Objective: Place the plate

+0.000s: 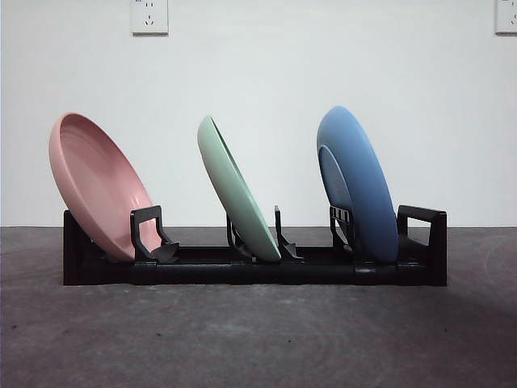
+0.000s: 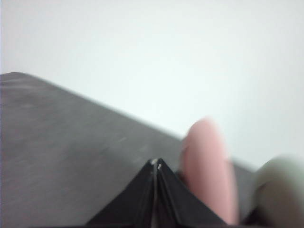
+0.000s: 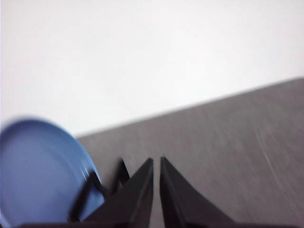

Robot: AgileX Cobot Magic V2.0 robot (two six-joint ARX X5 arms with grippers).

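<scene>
Three plates stand tilted in a black rack (image 1: 242, 271) on the grey table: a pink plate (image 1: 93, 186) at the left end, a green plate (image 1: 236, 190) in the middle, a blue plate (image 1: 359, 182) at the right end. No arm shows in the front view. My left gripper (image 2: 156, 164) is shut and holds nothing; the pink plate (image 2: 206, 171) and the green plate (image 2: 280, 190) lie blurred beyond it. My right gripper (image 3: 156, 161) is shut with nothing in it, well short of the blue plate (image 3: 40, 171) and the rack's end (image 3: 90, 190).
A white wall with two sockets (image 1: 149, 14) rises behind the table. The rack has upright black handles at both ends (image 1: 428, 230). Bare grey table (image 1: 258, 339) lies in front of the rack.
</scene>
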